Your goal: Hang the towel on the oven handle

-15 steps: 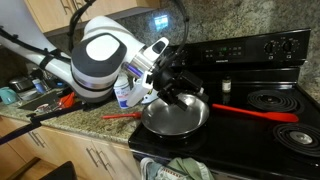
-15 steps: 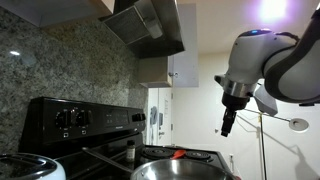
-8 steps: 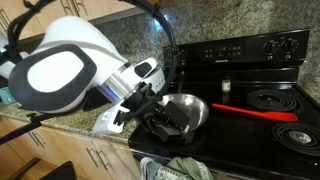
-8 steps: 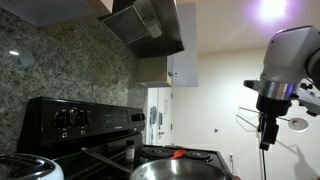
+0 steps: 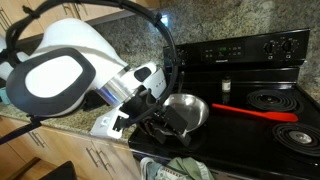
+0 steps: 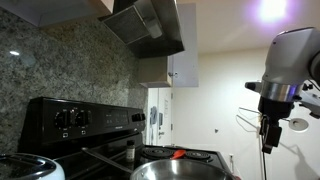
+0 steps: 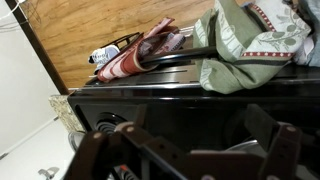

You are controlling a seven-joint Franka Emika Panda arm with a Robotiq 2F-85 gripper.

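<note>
In the wrist view the grey-green towel (image 7: 250, 50) with a reddish patterned band is draped over the black oven handle (image 7: 190, 54) at the upper right. My gripper (image 7: 185, 150) is open below it, apart from it, with nothing between the fingers (image 7: 275, 140). In an exterior view the gripper (image 5: 158, 118) hangs at the range's front edge, beside the steel pan (image 5: 187, 112), and the towel (image 5: 185, 168) shows below the edge. In an exterior view the gripper (image 6: 267, 140) points down in front of the range.
A red-striped cloth (image 7: 140, 55) also hangs on the bar, left of the towel. A long red utensil (image 5: 265, 113) lies across the black cooktop (image 5: 250, 90). My white arm (image 5: 70, 75) covers the granite counter. Wood floor (image 7: 110, 25) shows beyond.
Over the second my arm swung out from above the pan to the range's front edge, the gripper staying open. In the last half second it only sank slightly.
</note>
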